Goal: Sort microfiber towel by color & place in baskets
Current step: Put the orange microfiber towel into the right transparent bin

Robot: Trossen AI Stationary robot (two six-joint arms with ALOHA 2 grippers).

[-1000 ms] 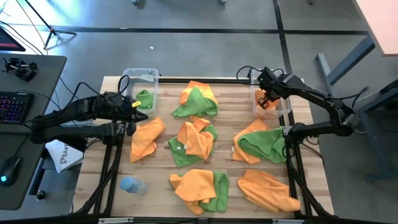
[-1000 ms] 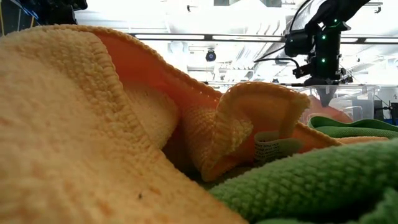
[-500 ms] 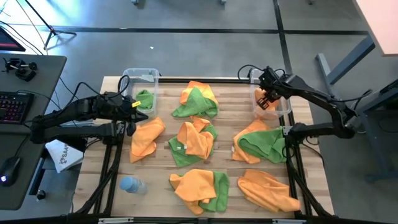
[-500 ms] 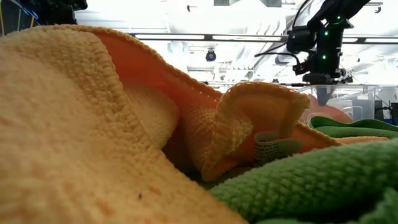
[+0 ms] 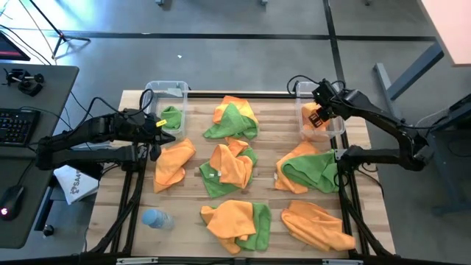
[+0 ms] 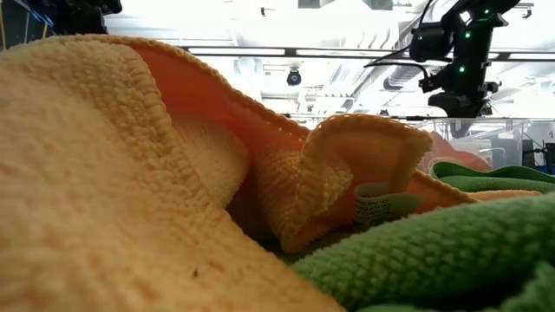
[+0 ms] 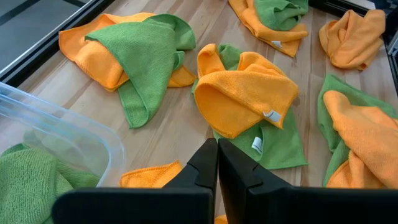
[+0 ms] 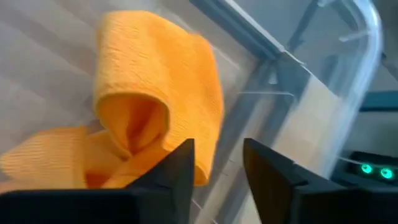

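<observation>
Several orange and green microfiber towels lie bunched across the wooden table (image 5: pixel 265 158), some in mixed piles (image 5: pixel 234 118). The left basket (image 5: pixel 168 88) at the far left holds a green towel (image 5: pixel 171 118). My left gripper (image 7: pixel 217 163) is shut and hangs just on the near side of it. The right basket (image 5: pixel 337 129) at the far right holds an orange towel (image 8: pixel 155 93), which lies folded on the basket's floor. My right gripper (image 8: pixel 217 165) stands open above that towel, inside the basket's outline (image 5: pixel 319 116).
A pale blue bottle (image 5: pixel 156 218) stands near the front left corner. An orange towel (image 6: pixel 130 173) and a green one (image 6: pixel 434 251) lie right in front of the low camera and block most of its view. A desk with a keyboard (image 5: pixel 15 125) stands left of the table.
My right gripper has opened and let go of the orange towel, which now lies in the right basket. The gripper has then risen a little and drawn toward the table's right edge, rolling slightly.
</observation>
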